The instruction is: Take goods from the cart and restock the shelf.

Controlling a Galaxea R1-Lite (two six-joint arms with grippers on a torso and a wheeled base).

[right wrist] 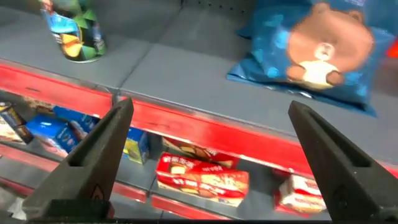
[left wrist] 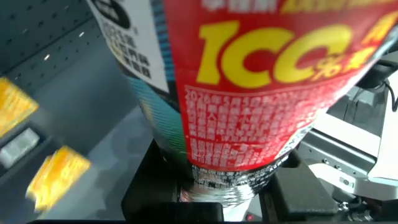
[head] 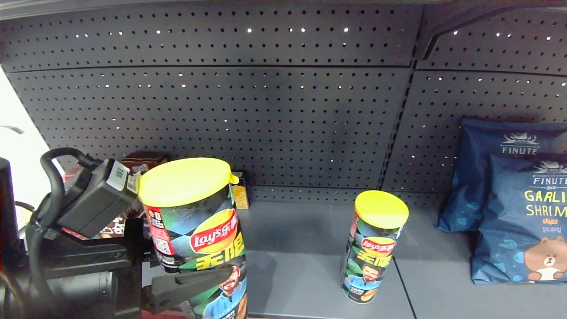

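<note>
Two cans concern me: one can (head: pixel 374 248) stands on the shelf (head: pixel 301 266), and my left end effector (head: pixel 186 283) is clamped low on the held can (head: pixel 195 230), at the shelf's left front. Gripped so low, it could tilt and topple on release. My right end effector (right wrist: pixel 211 106) is wide open and empty.

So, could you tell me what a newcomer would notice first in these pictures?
Probably the yellow-lidded chips can, large at the head view's lower left, gripped by the left gripper. A matching second can stands alone on the grey shelf, and blue snack bags sit at its right end.
</note>
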